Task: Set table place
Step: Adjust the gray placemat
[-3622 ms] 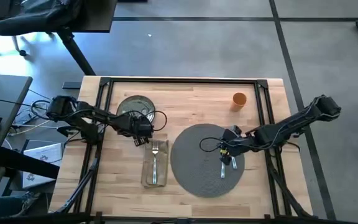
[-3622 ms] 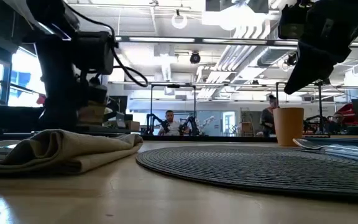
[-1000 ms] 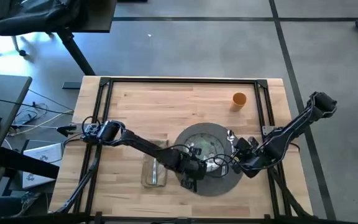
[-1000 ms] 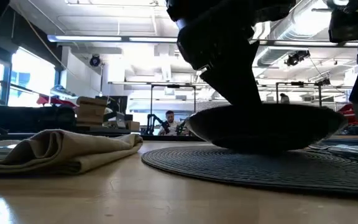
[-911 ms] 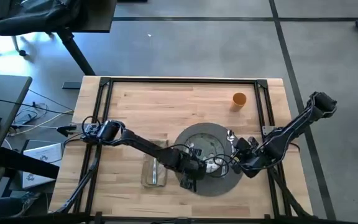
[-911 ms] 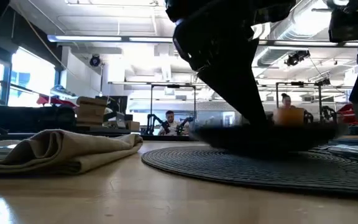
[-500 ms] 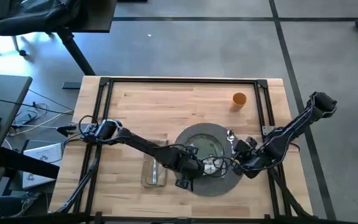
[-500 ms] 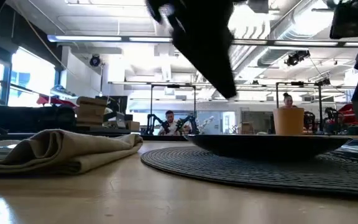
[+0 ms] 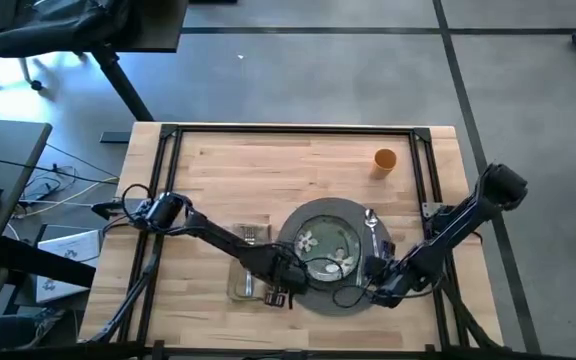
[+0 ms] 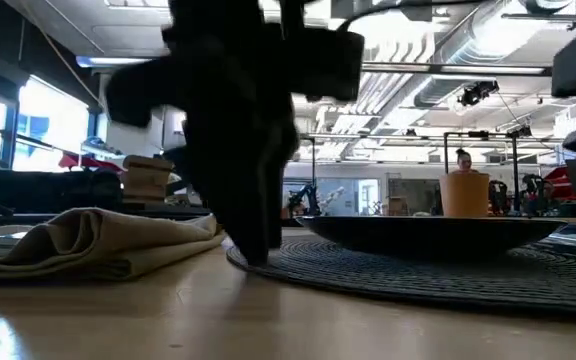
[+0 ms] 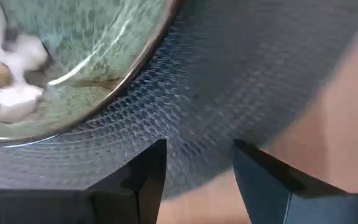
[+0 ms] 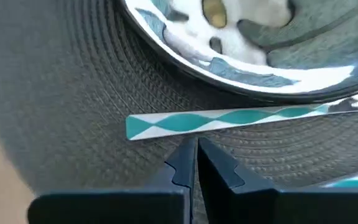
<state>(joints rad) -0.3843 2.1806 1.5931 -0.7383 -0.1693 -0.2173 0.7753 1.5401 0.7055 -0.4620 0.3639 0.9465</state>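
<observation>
High view — left pincer (image 9: 286, 297) open, empty, drawn back off plate (image 9: 326, 242), right pincer (image 9: 373, 291) shut, shifted nearer.

My left arm reaches in long from the table's left edge, wrist low, and my left gripper (image 9: 286, 291) hangs with its fingers (image 11: 146, 180) spread apart. My right arm folds back from the right side, my right gripper (image 9: 376, 291) low, its fingers (image 12: 182, 167) pressed together.
</observation>
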